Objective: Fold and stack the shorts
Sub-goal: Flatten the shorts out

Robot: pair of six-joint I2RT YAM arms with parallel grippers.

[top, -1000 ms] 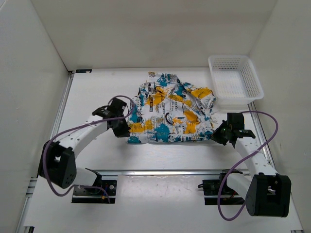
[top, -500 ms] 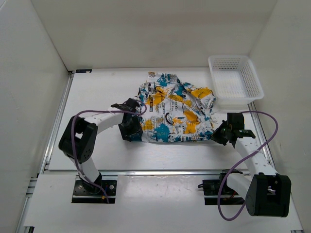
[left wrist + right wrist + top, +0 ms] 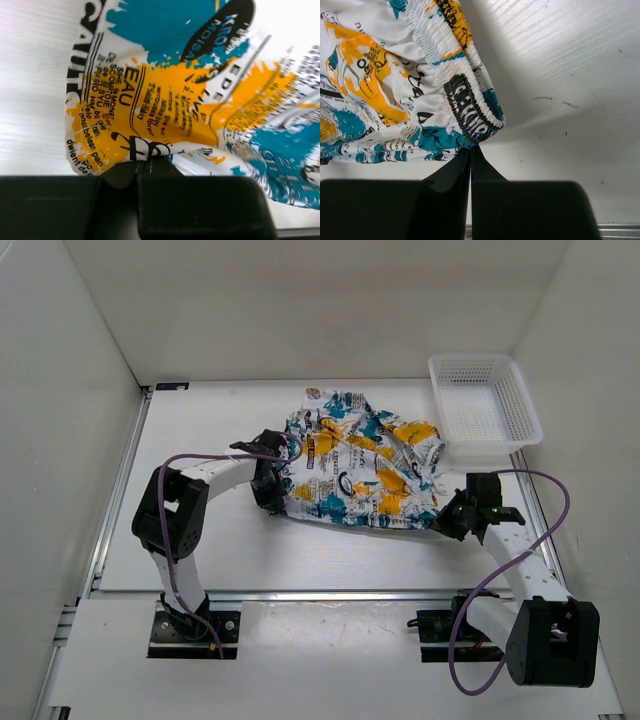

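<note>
left tool (image 3: 274,490), right tool (image 3: 446,521) clamped on shorts (image 3: 360,468); white table (image 3: 200,430), white walls (image 3: 300,310).

**Printed shorts lie rumpled mid-bench**

The shorts (image 3: 360,465) are soft white fabric covered in a dense teal, yellow-orange and black comic-lettering print. They lie crumpled and partly doubled over themselves on the bench (image 3: 200,445), a little right of centre. Their left edge curls up off the surface. At the right, a corner of the gathered elastic waistband (image 3: 470,107) is lifted.
</note>
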